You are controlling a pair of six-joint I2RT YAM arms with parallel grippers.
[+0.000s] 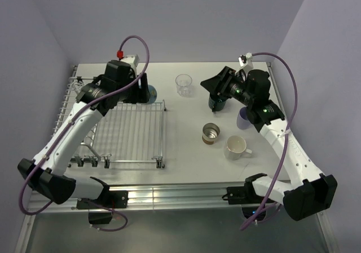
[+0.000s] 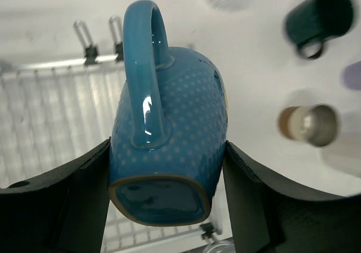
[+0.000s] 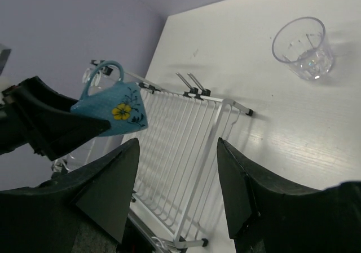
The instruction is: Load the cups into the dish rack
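Observation:
My left gripper (image 1: 144, 89) is shut on the light blue mug (image 2: 169, 134) and holds it, handle up, above the far right corner of the silver wire dish rack (image 1: 127, 132). The mug also shows in the right wrist view (image 3: 113, 105), with a yellow flower on it. My right gripper (image 1: 213, 85) is open and empty, raised beside the dark teal mug (image 1: 217, 102). The clear glass tumbler (image 1: 183, 84), lavender cup (image 1: 243, 118), brown metal-lined cup (image 1: 211, 133) and white mug (image 1: 237, 147) stand on the table right of the rack.
The rack's right rail (image 3: 211, 146) lies below my left gripper. The tumbler (image 3: 300, 47) stands alone toward the far wall. Purple walls close the table at the back and on both sides. More wire frame (image 1: 70, 95) sticks up at the far left.

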